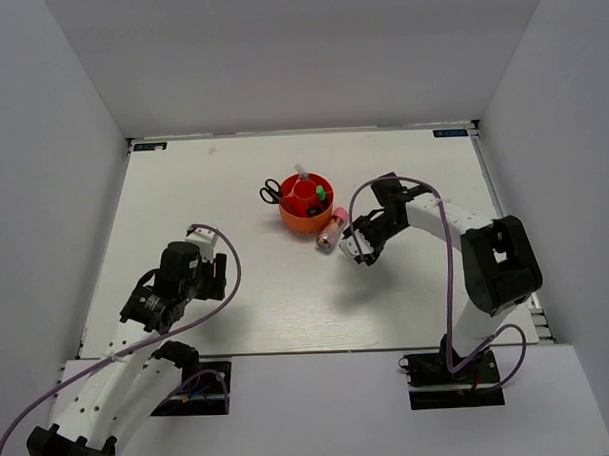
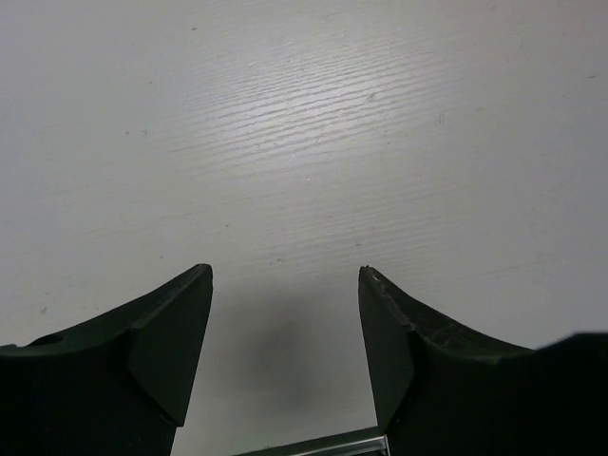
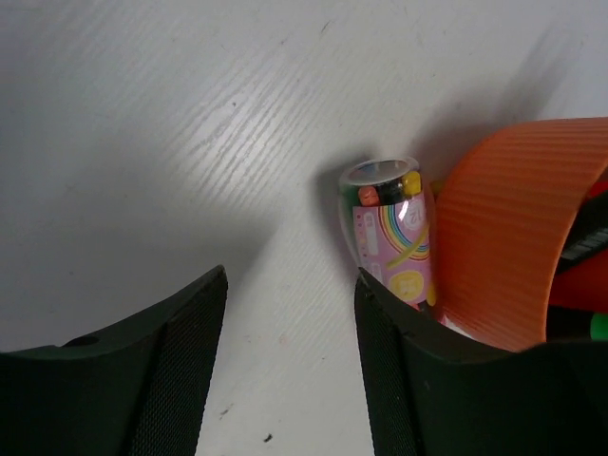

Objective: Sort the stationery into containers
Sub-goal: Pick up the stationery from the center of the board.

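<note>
The round orange tub (image 1: 306,218) stands mid-table with a green highlighter (image 1: 322,194) and a thin white pen (image 1: 303,172) sticking out. Black-handled scissors (image 1: 271,191) stick out over its left rim. The pink-capped clear tube (image 1: 331,229) lies on the table against the tub's right side; in the right wrist view the tube (image 3: 394,233) rests beside the tub wall (image 3: 503,247). My right gripper (image 1: 357,248) is open and empty just left of the tube, in the wrist view (image 3: 290,275). My left gripper (image 2: 285,275) is open and empty over bare table, in the top view (image 1: 207,241). The erasers are not visible.
White walls enclose the table on three sides. A purple cable (image 1: 423,184) loops over the right arm. The table's front edge (image 1: 309,350) runs just ahead of the arm bases.
</note>
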### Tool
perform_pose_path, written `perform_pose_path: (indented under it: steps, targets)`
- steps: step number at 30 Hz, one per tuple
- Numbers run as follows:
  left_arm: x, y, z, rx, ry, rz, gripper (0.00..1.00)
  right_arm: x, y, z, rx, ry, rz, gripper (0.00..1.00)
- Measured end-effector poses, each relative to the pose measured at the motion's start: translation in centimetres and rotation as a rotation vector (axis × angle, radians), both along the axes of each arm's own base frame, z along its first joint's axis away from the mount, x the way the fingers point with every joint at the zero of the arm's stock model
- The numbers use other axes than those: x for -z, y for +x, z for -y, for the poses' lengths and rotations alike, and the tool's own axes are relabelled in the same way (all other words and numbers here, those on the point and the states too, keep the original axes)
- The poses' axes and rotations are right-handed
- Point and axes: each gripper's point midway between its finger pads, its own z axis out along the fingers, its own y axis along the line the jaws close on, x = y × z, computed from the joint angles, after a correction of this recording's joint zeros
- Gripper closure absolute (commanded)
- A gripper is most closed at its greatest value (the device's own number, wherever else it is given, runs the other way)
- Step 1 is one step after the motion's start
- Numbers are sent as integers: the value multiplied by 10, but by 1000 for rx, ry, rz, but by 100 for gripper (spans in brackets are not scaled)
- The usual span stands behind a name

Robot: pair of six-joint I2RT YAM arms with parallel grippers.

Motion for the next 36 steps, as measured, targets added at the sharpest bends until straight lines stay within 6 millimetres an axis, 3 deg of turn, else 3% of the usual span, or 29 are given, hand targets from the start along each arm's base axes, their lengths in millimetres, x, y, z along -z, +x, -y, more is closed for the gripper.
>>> perform_pose_path:
  steps: [5, 14, 24, 28, 36]
  targets:
    - [-2, 1, 8, 19, -36, 2, 25, 13, 9, -20, -45, -83, 115, 35]
    - [1, 0, 12, 33, -49, -18, 24, 11, 34, -44, 21, -152, 273, 34]
    - [2, 1, 12, 31, -48, -21, 23, 23, 36, -47, 14, -203, 282, 34]
    - [2, 0, 12, 31, -48, -21, 23, 26, 38, -49, 0, -217, 283, 39]
    - [2, 0, 12, 31, -49, -21, 23, 33, 19, -36, -45, -277, 218, 41]
